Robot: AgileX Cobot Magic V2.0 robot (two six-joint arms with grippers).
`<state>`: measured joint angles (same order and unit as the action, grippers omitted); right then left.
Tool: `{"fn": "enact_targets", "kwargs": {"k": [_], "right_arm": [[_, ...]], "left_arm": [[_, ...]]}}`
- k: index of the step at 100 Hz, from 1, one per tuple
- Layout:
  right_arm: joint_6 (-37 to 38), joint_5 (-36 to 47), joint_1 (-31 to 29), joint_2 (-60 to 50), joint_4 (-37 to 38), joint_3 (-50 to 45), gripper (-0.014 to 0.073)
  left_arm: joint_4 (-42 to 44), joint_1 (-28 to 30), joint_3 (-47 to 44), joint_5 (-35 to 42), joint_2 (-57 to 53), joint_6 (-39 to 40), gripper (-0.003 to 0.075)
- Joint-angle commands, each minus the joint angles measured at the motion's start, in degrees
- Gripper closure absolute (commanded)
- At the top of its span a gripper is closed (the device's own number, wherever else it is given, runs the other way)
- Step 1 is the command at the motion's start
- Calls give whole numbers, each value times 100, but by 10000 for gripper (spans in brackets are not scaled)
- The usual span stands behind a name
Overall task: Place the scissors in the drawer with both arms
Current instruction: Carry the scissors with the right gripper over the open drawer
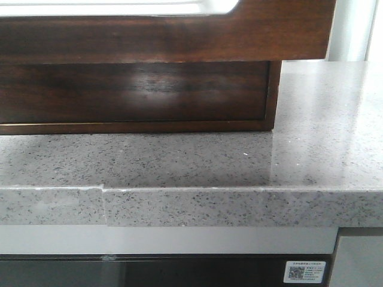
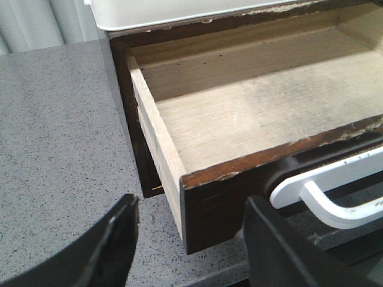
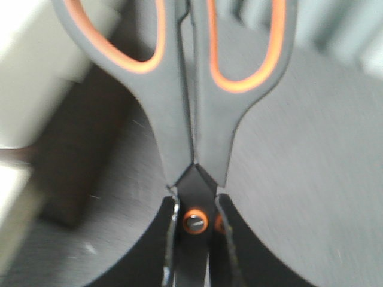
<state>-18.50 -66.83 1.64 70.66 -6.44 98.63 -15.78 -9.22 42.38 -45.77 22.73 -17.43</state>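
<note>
And there are the scissors [image 3: 191,119], filling the middle of the right wrist view, grey handles with orange-lined loops running up out of the top of the frame. The right gripper [image 3: 194,230] has them pinched right at the orange pivot screw, its dark fingers [image 3: 230,251] pressed in on both sides of the blades at the bottom centre. The background there is blurred, grey and dark, hard to read.

Over to the drawer [image 2: 251,113], pulled open in the left wrist view, its pale, worn wooden floor bare across the upper right, the dark brown front with a white handle [image 2: 326,191] at lower right. The left gripper [image 2: 188,245] hangs spread wide at the bottom, holding nothing, one finger over the speckled grey counter [image 2: 60,137], the other just in front of the drawer's corner.

In the front view the drawer's glossy brown front [image 1: 161,36] juts across the top over the counter; neither arm shows.
</note>
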Motion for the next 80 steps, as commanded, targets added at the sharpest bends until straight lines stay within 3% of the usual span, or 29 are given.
{"fn": "enact_targets", "kwargs": {"k": [1,25,49,66,80], "right_arm": [[-403,293,478,-244,-267,302,626],[-1350,441,2184,-157,-753,378,626],[-2233,620,3333,354,-712,378,626],[-2355,622,4094,1001,241,378,626],[-2258,563,4389,1512,1121,378,626]], "left_arm": [[-104,-30,141,458,79,46,355],[-104,-30,141,458,79,46,355],[-104,-30,141,458,79,46,355],[-104,-30,141,458,79,46,355],[-104,-30,141,458,79,46,355]]}}
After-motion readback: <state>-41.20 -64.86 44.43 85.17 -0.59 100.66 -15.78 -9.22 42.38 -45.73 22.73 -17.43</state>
